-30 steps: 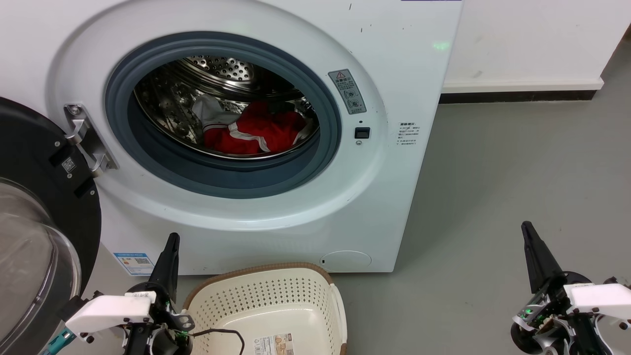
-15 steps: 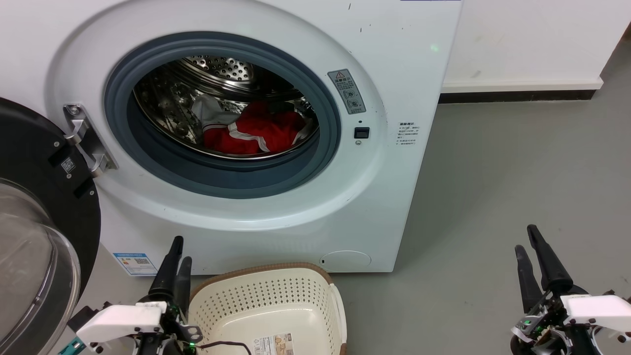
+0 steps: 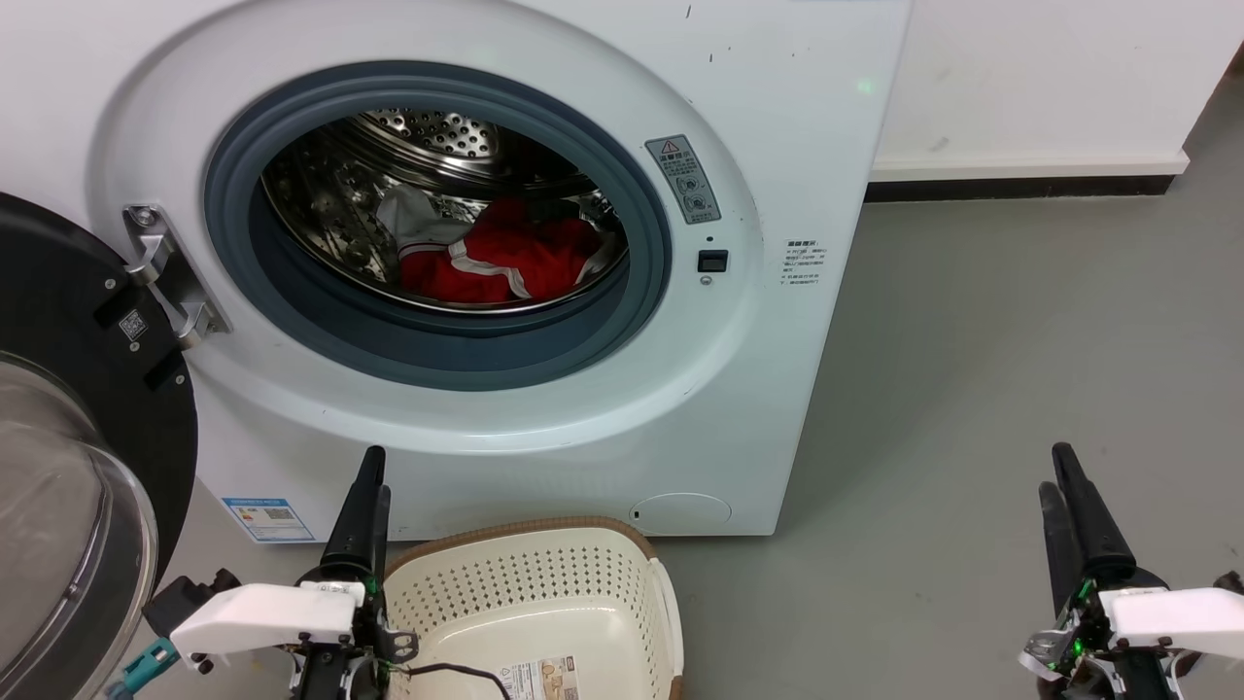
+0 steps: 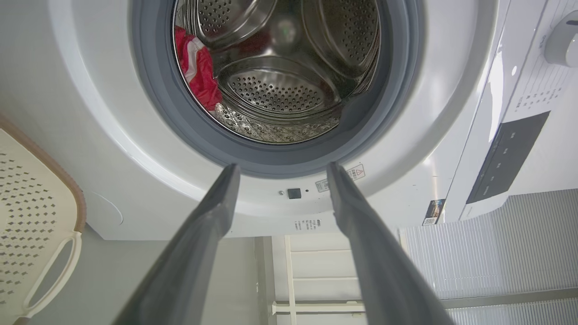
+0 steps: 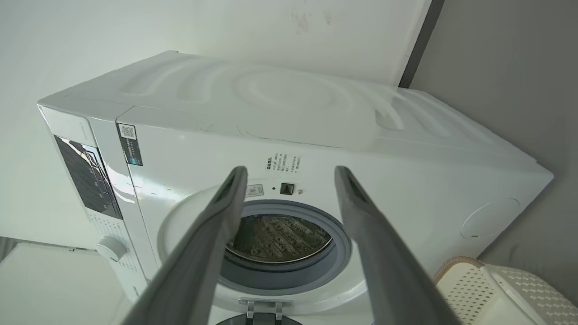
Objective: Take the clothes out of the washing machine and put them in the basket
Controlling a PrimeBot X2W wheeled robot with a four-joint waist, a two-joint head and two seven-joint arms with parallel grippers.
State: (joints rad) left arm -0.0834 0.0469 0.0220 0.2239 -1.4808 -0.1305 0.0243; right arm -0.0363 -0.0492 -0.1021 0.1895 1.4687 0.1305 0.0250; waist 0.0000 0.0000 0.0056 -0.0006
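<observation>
- Holds nothing in the left gripper (image 3: 377, 476), fingers spread, just beside the basket's (image 3: 525, 583) left rim.
- Holds nothing in the right gripper (image 3: 1054, 469), fingers likewise apart, over grey floor (image 3: 972, 340), well apart from the washing machine (image 3: 777, 146).
- Shows the red-and-white clothes (image 3: 505, 262) bundled inside the steel drum (image 3: 437, 131), door (image 3: 58, 292) swung open at left.
- Sets the basket on the floor just before the machine.

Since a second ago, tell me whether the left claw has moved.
Yes. In the head view the left claw has shifted rightward and slightly upward, away from the washer's blue label and closer to the basket.
</observation>
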